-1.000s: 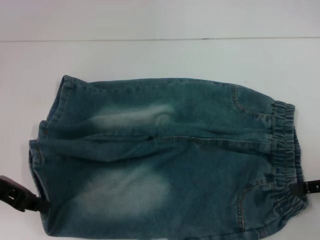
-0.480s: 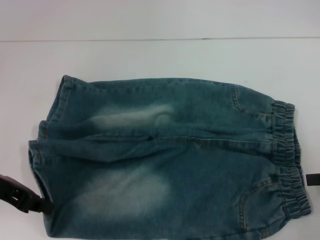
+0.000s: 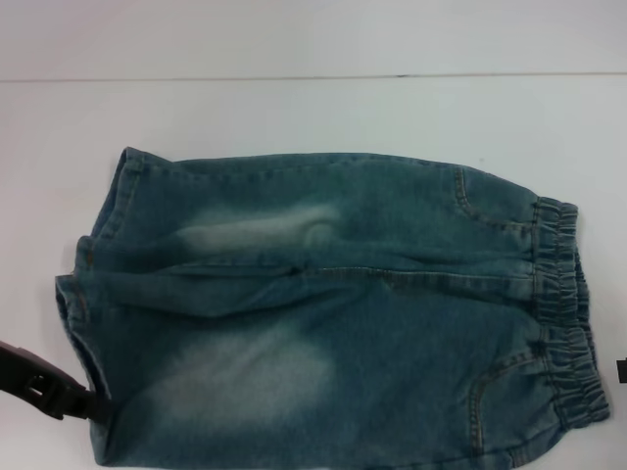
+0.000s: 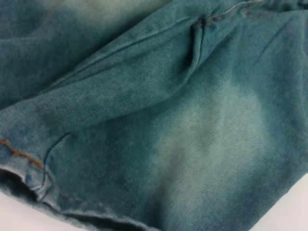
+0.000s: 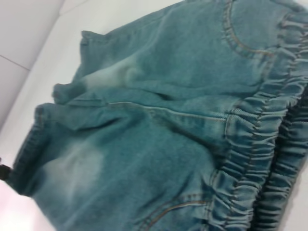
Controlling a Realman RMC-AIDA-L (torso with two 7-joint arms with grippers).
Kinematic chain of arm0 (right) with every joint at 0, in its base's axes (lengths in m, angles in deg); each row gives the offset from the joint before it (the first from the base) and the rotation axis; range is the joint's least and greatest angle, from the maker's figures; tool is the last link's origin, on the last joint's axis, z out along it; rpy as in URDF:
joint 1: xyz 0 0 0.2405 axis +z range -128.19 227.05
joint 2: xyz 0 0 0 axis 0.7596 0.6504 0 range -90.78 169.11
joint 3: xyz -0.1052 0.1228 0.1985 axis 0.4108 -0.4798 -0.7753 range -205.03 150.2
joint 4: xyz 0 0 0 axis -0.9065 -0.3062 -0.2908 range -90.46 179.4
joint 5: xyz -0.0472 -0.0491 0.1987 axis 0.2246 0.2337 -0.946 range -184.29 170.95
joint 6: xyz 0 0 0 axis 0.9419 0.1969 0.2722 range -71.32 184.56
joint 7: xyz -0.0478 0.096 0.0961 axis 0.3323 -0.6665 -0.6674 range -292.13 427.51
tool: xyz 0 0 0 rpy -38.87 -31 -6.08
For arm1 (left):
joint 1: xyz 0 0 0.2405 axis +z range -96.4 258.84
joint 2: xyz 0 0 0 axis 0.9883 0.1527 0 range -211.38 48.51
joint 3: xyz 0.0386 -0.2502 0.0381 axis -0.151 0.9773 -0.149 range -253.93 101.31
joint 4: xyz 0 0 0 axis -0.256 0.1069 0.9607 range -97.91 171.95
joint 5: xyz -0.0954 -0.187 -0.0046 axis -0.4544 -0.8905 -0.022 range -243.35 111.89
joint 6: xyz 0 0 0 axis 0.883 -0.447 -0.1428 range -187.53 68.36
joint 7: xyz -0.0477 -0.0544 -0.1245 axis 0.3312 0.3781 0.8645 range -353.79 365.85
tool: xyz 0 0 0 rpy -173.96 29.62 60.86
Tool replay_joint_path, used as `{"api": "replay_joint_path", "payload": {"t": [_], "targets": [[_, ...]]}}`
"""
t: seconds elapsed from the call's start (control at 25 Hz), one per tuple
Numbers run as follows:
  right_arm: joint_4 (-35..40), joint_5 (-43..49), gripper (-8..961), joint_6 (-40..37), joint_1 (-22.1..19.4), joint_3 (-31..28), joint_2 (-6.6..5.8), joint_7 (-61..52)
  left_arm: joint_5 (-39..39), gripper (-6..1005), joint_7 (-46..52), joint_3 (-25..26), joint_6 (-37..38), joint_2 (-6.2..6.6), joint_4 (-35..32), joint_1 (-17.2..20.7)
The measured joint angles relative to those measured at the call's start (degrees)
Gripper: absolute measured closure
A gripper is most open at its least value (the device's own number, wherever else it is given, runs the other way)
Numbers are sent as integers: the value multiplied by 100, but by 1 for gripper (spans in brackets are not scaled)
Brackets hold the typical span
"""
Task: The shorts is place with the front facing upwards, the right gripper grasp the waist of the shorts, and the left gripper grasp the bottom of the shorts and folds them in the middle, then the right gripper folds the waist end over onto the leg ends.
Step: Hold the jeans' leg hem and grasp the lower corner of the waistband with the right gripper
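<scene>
Blue denim shorts [image 3: 333, 313] lie flat on the white table, front side up. Their elastic waist [image 3: 563, 313] is at the right and the leg ends [image 3: 78, 323] at the left. My left gripper [image 3: 90, 401] is at the hem of the nearer leg, touching the cloth at the lower left. The left wrist view is filled by the shorts' denim [image 4: 192, 125], with that hem [image 4: 72, 207] close by and no fingers in sight. Only a black sliver of my right gripper [image 3: 621, 370] shows at the right edge, apart from the waist. The right wrist view looks across the waist [image 5: 260, 159].
The white table [image 3: 313, 113] extends behind the shorts to a seam line near the back. Bare white surface shows to the left [image 3: 39, 196] and right [image 3: 598, 147] of the garment. The shorts' near edge runs out of the head view.
My right gripper has pulled away to the right from the waistband it was touching, and the band has relaxed. My left gripper has stayed at the leg hem.
</scene>
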Motion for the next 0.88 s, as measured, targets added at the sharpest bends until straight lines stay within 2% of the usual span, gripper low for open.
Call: {"api": "replay_joint_path", "payload": {"t": [0.28,0.8,0.88], "targets": [[280,9,515,69,-58,22,144,229,-15,1001,111,57,58,-3,-70,-13],[283,8,95,196,-57,43,215,291,-157,1000,274,48,183,-10,-257,-26],[289,8,95,197,-58,54,236,292,-157,1000,302,35,192,-10,-260,-29]]}}
